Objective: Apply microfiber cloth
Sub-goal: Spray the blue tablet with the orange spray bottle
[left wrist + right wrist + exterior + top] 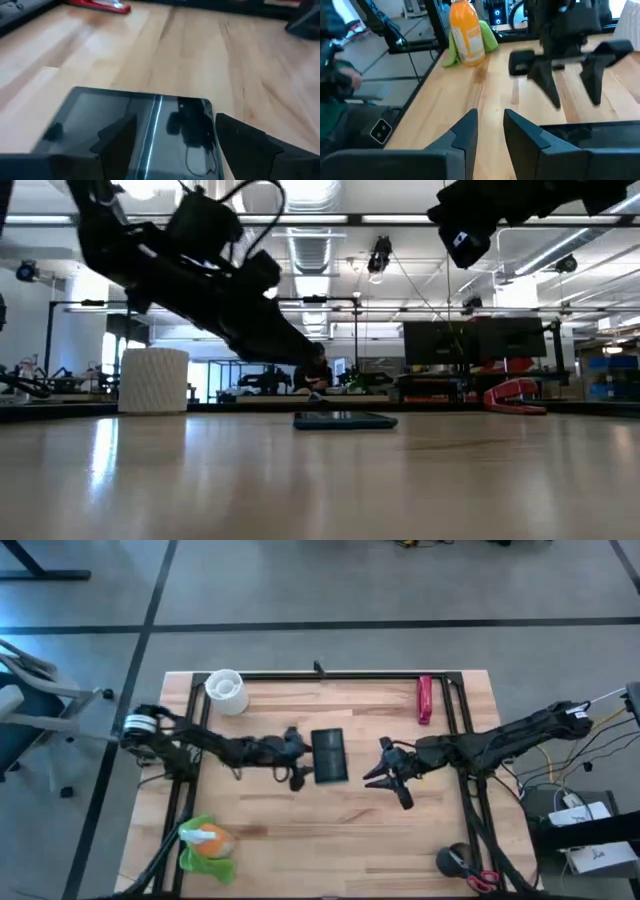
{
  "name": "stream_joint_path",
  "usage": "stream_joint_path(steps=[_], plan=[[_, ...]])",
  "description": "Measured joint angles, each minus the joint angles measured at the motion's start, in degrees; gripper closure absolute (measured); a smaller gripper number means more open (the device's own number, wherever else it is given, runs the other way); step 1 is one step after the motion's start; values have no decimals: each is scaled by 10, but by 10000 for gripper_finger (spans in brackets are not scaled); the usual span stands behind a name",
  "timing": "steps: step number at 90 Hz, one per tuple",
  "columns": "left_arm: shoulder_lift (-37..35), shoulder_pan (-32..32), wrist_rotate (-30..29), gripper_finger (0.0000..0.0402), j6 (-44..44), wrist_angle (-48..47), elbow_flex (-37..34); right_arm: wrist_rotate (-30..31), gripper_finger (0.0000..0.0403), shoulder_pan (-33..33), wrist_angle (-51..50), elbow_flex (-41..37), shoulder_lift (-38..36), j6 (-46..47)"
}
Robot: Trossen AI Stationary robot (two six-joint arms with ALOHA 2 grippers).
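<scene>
Cloth not yet in hand: the microfiber cloth [203,850] lies bunched at the near-left corner of the tabletop [330,830], well apart from both arms, with an orange bottle [211,837] resting on top of it. The black slab [329,756] sits flat mid-tabletop. Left end effector [297,758] hovers just beside the slab's left edge, fingers [117,142] spread and empty, the slab's glossy face showing between them in its wrist view. Right end effector [392,776] waits off the slab's right side, fingers [465,134] parted a little, nothing between them. Judgement: step in hand is working on the slab, and the left arm is the nearer one to the cloth. Fetching the cloth well would mean swinging left and toward the near corner, coming down on a free fold of green away from the bottle, and pinching fabric only. The bottle looks likely to tip or roll if the cloth is dragged from beneath it, so lift slowly, or clear the bottle first. A white ribbed cup [226,690] and a red stapler [424,699] at the far edge are out of the path.
</scene>
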Motion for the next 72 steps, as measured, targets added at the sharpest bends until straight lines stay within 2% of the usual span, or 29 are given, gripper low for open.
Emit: stream_joint_path(steps=[16,36,55,72], plan=[[65,-1,-2,174,9,-8,45,5,336,4,5,-3,12,10],[102,-2,-22,203,-41,-32,37,5,337,4,83,-3,62,29],[48,-31,-8,230,-64,-145,4,5,322,2,143,-3,130,16],[-48,-62,1,249,-78,-229,-39,6,310,2,167,20,208,16]])
